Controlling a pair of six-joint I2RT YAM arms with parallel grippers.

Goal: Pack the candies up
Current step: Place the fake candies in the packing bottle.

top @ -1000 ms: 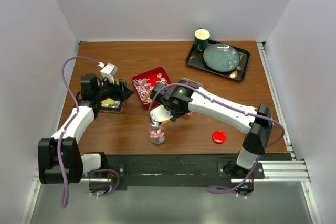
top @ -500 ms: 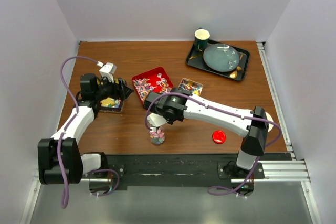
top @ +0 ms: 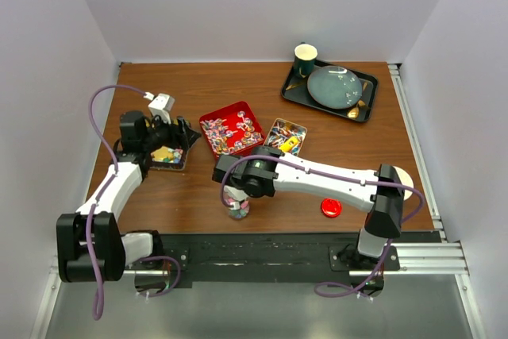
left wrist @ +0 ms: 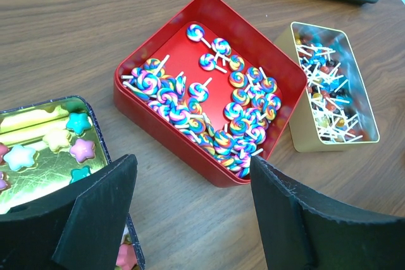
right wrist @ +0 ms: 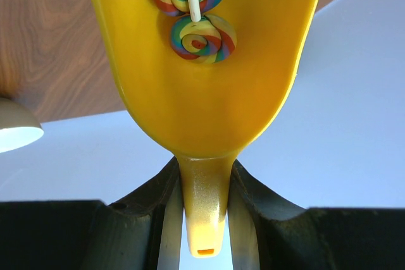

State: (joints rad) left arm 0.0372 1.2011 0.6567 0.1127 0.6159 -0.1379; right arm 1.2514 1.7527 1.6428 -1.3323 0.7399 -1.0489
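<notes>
My right gripper (right wrist: 201,184) is shut on the handle of a yellow scoop (right wrist: 202,80) holding two rainbow swirl lollipop candies (right wrist: 201,36). In the top view this gripper (top: 232,186) hovers just above a small clear jar (top: 237,209) of colourful candies near the front edge. My left gripper (left wrist: 193,172) is open and empty, low over bare wood between a dark tin of star candies (left wrist: 47,150) and a red tin of swirl lollipops (left wrist: 209,93). A gold tin of wrapped sweets on sticks (left wrist: 329,90) lies to the right of the red tin.
A red round lid (top: 331,208) lies front right of the jar. A black tray (top: 367,109) with a dark plate (top: 333,87) and a cup (top: 305,59) stands at the back right. White walls close in the table.
My right arm has swung left and toward the front, turning the scoop and uncovering the gold tin. The left arm has hardly moved.
</notes>
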